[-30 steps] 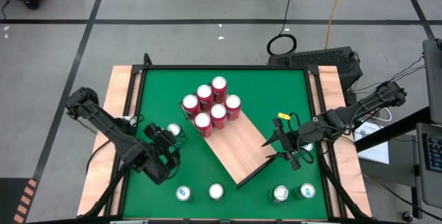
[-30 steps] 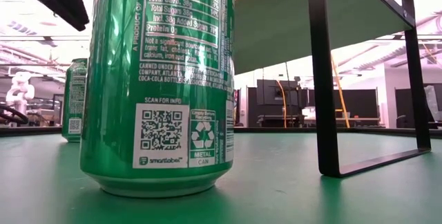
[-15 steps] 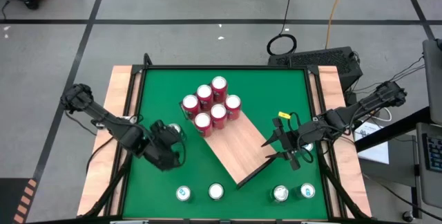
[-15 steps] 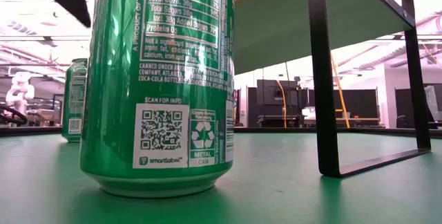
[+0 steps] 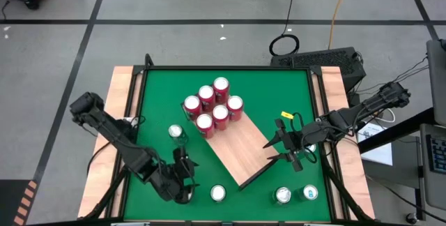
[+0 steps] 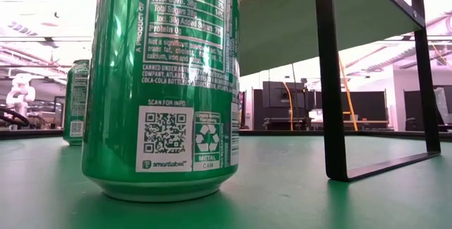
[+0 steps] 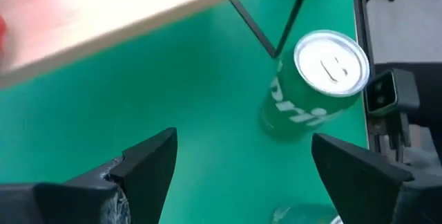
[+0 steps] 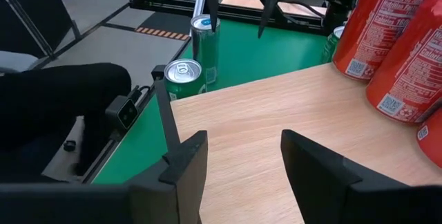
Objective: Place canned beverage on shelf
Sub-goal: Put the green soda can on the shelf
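Observation:
The shelf [image 5: 240,149] is a light wood board on thin dark legs, standing on the green table; several red cans [image 5: 214,107] stand on its far end. Green cans stand upright on the table: one at the left [image 5: 176,133], one near the front [image 5: 218,193], and two at the front right [image 5: 282,195]. My left gripper [image 5: 185,187] is open above another front-left green can [image 8: 205,41], which it hides in the high view. My right gripper [image 5: 284,149] is closed on the shelf's right edge.
The shelf's dark leg [image 7: 276,30] stands close to the front green can [image 7: 321,79]. A small black camera [image 7: 381,92] sits at the table's near edge. In the low view a green can [image 6: 162,87] fills the left, beside the shelf's leg [image 6: 332,80].
My left gripper has gone from beside the left green can toward the table's near edge and a little right. It now stands over the front-left green can and hides it in the high view. The left can shows fully again.

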`<state>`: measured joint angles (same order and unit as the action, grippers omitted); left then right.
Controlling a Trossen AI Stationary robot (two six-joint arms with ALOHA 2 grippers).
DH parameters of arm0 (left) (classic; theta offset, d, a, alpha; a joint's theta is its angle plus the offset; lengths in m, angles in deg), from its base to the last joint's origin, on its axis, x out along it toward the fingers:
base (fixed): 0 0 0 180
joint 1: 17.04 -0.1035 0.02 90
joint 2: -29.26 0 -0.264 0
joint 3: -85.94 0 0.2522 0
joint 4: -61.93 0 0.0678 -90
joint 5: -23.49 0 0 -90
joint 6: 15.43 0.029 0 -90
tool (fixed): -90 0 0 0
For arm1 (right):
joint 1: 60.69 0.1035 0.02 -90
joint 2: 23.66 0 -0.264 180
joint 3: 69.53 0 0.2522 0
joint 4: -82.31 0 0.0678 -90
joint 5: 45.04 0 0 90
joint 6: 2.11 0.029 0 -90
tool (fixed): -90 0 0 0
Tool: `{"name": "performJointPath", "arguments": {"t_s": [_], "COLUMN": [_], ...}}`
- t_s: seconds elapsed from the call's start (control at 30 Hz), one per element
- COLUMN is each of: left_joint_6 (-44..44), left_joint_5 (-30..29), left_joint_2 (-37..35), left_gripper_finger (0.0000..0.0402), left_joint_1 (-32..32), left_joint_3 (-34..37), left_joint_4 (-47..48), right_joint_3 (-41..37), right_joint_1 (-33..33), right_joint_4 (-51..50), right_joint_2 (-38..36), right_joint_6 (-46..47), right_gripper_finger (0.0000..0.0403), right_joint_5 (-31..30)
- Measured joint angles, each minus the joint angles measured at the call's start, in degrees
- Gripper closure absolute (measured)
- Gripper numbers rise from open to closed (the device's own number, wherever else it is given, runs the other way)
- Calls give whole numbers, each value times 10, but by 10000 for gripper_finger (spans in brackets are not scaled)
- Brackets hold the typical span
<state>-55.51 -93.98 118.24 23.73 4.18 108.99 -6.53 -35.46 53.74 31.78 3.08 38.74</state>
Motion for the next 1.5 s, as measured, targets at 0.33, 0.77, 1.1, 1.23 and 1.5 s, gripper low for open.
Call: {"name": "performJointPath", "arguments": {"t_s": [0.33,0.77,1.1,1.23,1.5], "left_joint_6": [-57,74,134,135,140], "left_joint_5": [-40,5,36,36,54], "left_joint_2": [10,76,120,131,147], "left_gripper_finger": [71,71,71,71,71], "left_joint_1": [18,1,0,-7,-22], "left_joint_3": [0,0,0,0,0], "left_joint_4": [-2,-198,-273,-278,-293], "right_joint_3": [0,0,0,0,0], "right_joint_1": [0,0,0,0,0], "right_joint_4": [3,3,1,1,1], "right_joint_2": [0,0,0,0,0], "right_joint_6": [-18,-14,-14,-14,-14], "right_gripper_finger": [227,227,227,227,227], "right_joint_5": [0,0,0,0,0]}}
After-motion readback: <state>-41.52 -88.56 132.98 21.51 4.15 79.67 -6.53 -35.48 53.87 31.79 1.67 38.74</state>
